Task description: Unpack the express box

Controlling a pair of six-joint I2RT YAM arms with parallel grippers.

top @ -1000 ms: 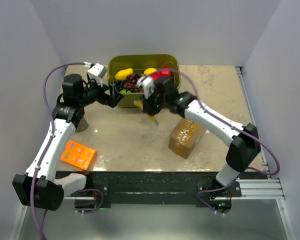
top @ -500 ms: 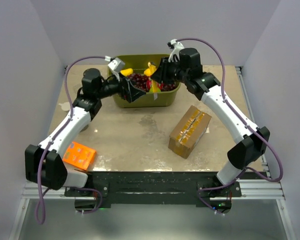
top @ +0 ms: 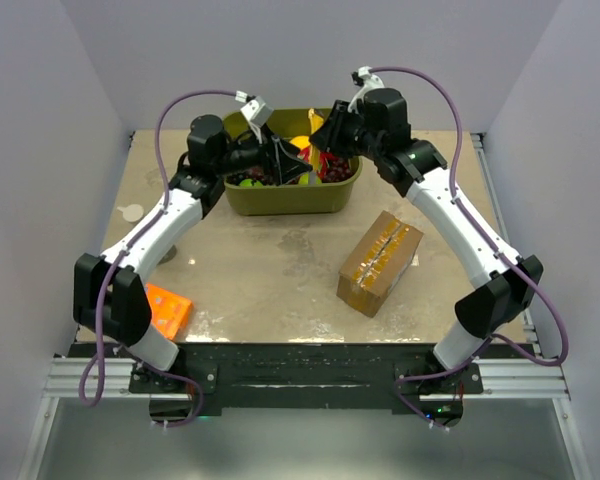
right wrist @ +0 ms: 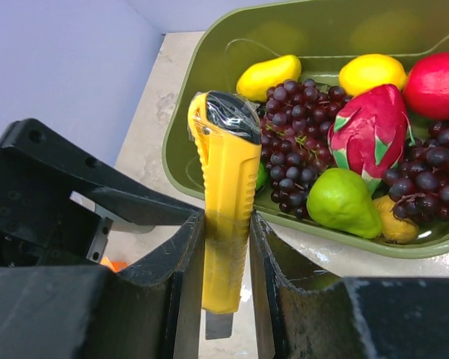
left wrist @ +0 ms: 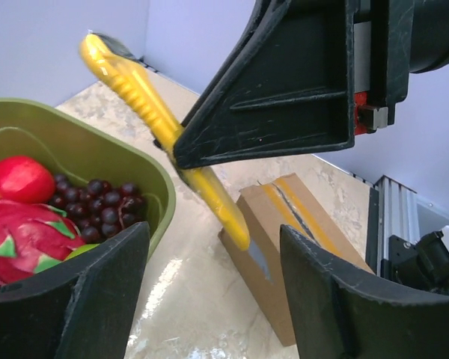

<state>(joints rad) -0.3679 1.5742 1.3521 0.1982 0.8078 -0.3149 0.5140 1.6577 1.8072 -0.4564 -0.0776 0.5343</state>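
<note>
From above, the brown cardboard box with tan tape [top: 380, 262] sits shut on the worktop [top: 250, 270] by your right arm; nothing touches it. From the left wrist, your left pincer [left wrist: 209, 254] is spread wide, gripping nothing, with the yellow plastic cutter knife [left wrist: 135, 90] just ahead. From the right wrist, your right pincer [right wrist: 226, 232] squeezes that knife near the green fruit tub [right wrist: 232, 37]. Cutting and emptying are left, I think.

Walls: plain pale lavender-grey panels [top: 310, 50] closing in the back, left and right | Table [top: 270, 270]: beige top, mottled like stone, with darker worn patches and soft glare along its near edge | Frame: silver metal rail [top: 490, 190] along the table's right edge, black bar [top: 310, 358] across the front | Light: even and soft, shadows faint
</note>
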